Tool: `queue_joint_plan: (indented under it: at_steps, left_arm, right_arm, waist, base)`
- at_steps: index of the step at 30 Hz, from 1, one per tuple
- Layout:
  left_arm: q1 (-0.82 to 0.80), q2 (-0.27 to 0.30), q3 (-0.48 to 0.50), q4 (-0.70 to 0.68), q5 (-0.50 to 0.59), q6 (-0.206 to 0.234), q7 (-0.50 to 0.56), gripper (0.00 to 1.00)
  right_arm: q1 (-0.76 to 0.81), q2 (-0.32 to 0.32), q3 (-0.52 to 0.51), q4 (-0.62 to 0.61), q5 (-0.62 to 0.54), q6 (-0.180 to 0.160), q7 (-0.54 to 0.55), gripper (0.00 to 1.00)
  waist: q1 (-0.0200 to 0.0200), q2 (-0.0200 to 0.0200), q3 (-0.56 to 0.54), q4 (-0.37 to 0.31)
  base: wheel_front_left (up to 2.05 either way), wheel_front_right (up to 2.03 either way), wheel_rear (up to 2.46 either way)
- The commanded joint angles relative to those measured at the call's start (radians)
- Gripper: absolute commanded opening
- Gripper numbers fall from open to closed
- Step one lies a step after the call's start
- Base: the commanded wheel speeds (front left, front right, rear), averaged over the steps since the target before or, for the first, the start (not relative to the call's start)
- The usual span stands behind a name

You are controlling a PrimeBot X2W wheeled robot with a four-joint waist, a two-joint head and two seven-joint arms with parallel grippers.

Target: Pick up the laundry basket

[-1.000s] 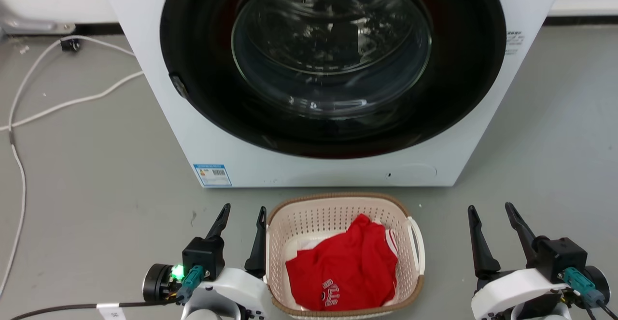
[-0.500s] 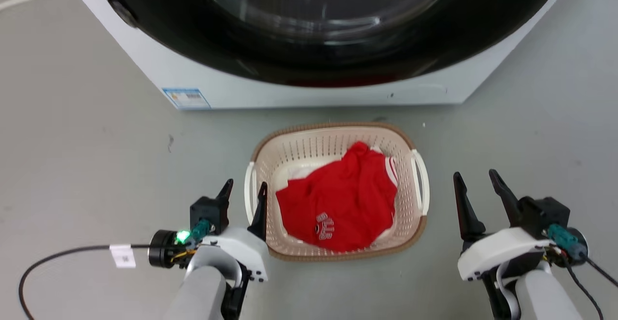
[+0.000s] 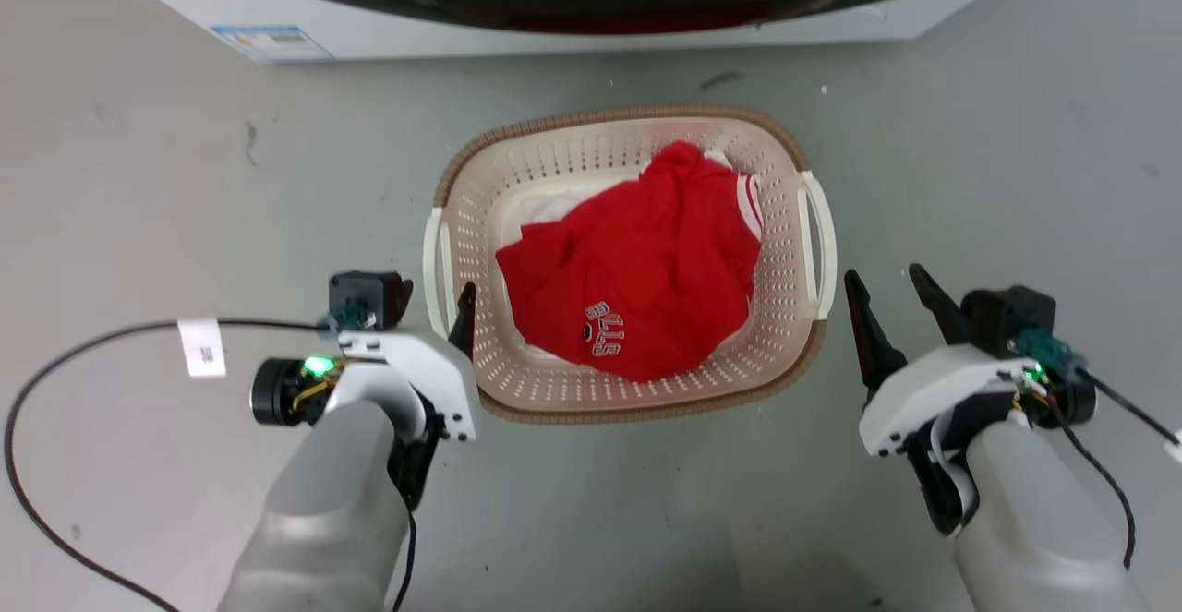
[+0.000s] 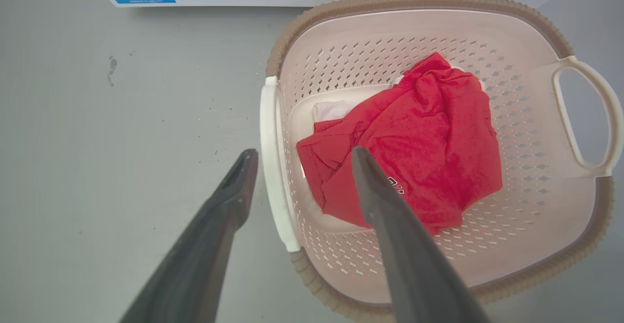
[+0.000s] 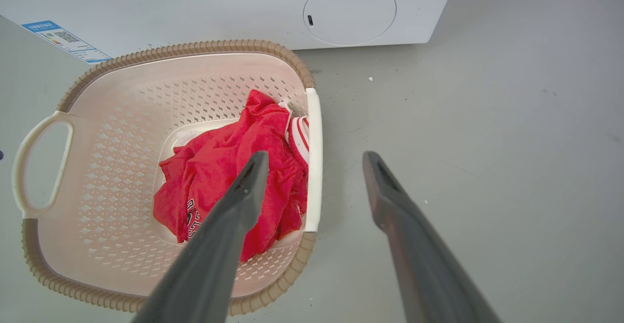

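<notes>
You've got the beige perforated plastic laundry basket [image 3: 476, 224] with its brown woven-look rim sitting on the grey floor [image 3: 138, 178], just in front of the white washing machine [image 5: 195, 1], a crumpled red jersey [image 3: 637, 280] inside. Your left gripper [image 4: 303, 153] is spread wide, and its wrist view puts the white left handle [image 4: 273, 177] between the two fingers. Your right gripper [image 3: 882, 272] is spread wide too, just beside the white right handle [image 5: 314, 133], which its wrist view frames in the gap. Whether either gripper touches the basket, I cannot tell.
</notes>
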Motion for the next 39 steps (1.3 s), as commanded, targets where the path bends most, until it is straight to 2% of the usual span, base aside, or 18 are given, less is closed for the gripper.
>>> queue_joint_plan:
  at_steps: [1,11,23,24,25,26,30,39]
  left_arm:
    - [-0.034,0.005,0.002,0.021,-0.007,-0.009,0.008,1.00]
    - [-0.216,0.033,-0.007,0.173,-0.046,-0.044,0.097,1.00]
    - [-0.348,0.033,-0.037,0.243,-0.093,-0.052,0.192,1.00]
    - [-0.355,0.030,-0.043,0.246,-0.097,-0.053,0.208,0.85]
    - [-0.358,0.026,-0.050,0.249,-0.101,-0.053,0.226,0.40]
    - [-0.362,0.024,-0.055,0.251,-0.109,-0.053,0.239,0.00]
    - [-0.369,0.015,-0.079,0.248,-0.138,-0.053,0.283,0.00]
    - [-0.350,0.010,-0.114,0.242,-0.192,-0.053,0.295,0.00]
  right_arm:
    - [-0.042,-0.008,0.014,0.028,0.010,-0.001,-0.002,1.00]
    - [-0.255,-0.022,0.153,0.272,0.132,-0.001,0.033,1.00]
    - [-0.442,-0.035,0.308,0.391,0.278,-0.001,0.142,1.00]
    - [-0.449,-0.036,0.318,0.398,0.293,-0.001,0.160,0.89]
    - [-0.455,-0.035,0.330,0.402,0.306,-0.001,0.176,0.44]
    - [-0.460,-0.036,0.342,0.403,0.319,-0.001,0.187,0.00]
    - [-0.468,-0.038,0.389,0.398,0.371,0.000,0.229,0.00]
    - [-0.441,-0.063,0.475,0.384,0.459,0.000,0.261,0.00]
  waist:
    - [-0.0002,0.0000,0.051,-0.010]
    - [-0.0002,0.0000,0.140,-0.001]
    - [-0.0002,0.0000,0.203,0.013]
    - [-0.0002,0.0000,0.205,0.014]
    - [-0.0002,0.0000,0.206,0.015]
    - [-0.0002,0.0000,0.207,0.016]
    - [-0.0002,0.0000,0.208,0.017]
    - [-0.0002,0.0000,0.183,0.021]
  base:
    - [0.00,0.00,0.00]
    - [0.00,0.00,0.00]
    - [0.00,0.00,0.00]
    - [0.00,0.00,0.00]
    - [0.00,0.00,0.00]
    - [0.00,0.00,0.00]
    - [0.00,0.00,0.00]
    - [0.00,0.00,0.00]
